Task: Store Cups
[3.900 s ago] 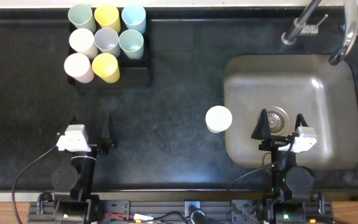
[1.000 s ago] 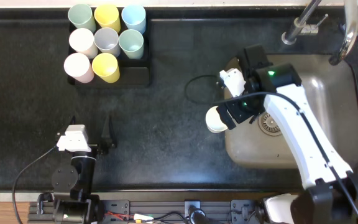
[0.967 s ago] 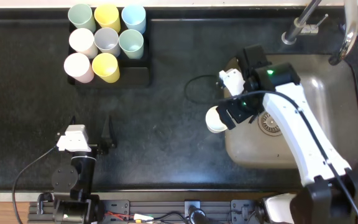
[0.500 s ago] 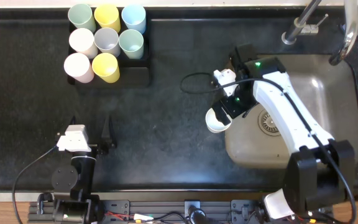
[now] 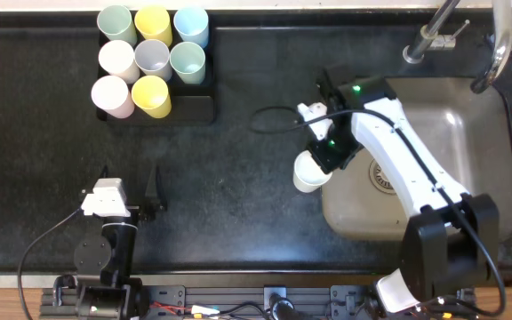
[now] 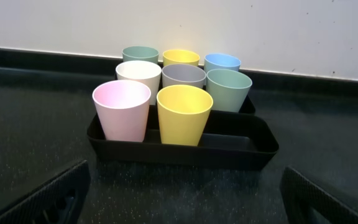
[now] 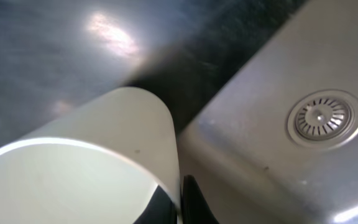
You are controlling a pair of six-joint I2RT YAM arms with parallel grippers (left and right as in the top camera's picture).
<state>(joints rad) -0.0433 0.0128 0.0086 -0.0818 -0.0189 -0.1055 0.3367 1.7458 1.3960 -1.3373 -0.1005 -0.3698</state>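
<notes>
Clamped between the fingers of the right tool: the wall of the white cup, taken at the rim, with one dark finger outside the wall and the other just inside the mouth. Upright or nearly so, long axis close to vertical, open mouth turned toward the wrist camera and the base end pointing away, down toward the table. Plain matt white inside and out, smooth-walled, with a thin even rim. Placed over the dark table right at the left rim of the sink; impossible to tell whether touching the surface or held just off it.

Beyond the cup in the right wrist view, the steel sink basin with its round drain. At the sink's far edge, a faucet.

Well apart, toward the table's far left, a black tray holding eight upright cups, mouths up: green, yellow and blue in the far row; white, grey and green in the middle; pink and yellow in the near row, with a bare stretch of tray floor beside that yellow one.

Low at the near left, the left tool, fingers spread wide apart, facing the tray from well back.
</notes>
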